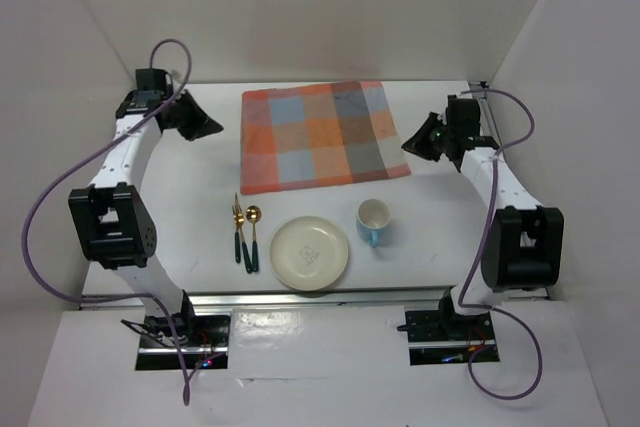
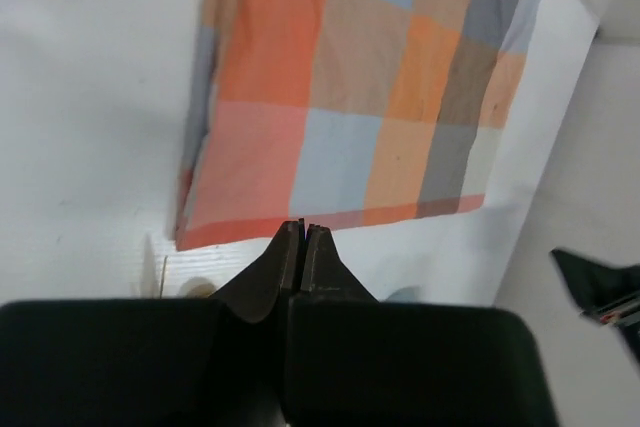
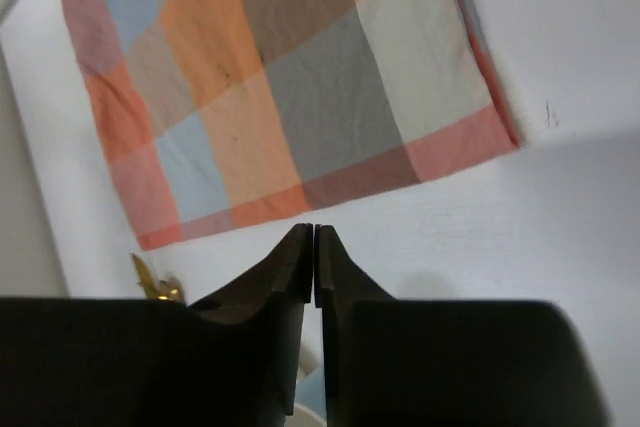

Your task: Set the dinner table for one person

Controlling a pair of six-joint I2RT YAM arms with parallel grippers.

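Note:
The white dinner table [image 1: 190, 202] carries an orange-and-blue-grey checked cloth [image 1: 322, 136] lying flat at the back middle. In front of it lie a gold fork [image 1: 239, 227] and a gold spoon [image 1: 253, 234] with dark handles, a cream plate [image 1: 309, 252] and a light blue cup [image 1: 373, 222]. My left gripper [image 1: 212, 127] is shut and empty, held left of the cloth [image 2: 350, 87]. My right gripper [image 1: 410, 146] is shut and empty, held right of the cloth [image 3: 270, 87]. The fork tip [image 3: 148, 279] shows in the right wrist view.
White walls stand close on the left, back and right of the table. The metal rail [image 1: 310, 297] runs along the near edge. Purple cables [image 1: 40, 207] loop off both arms.

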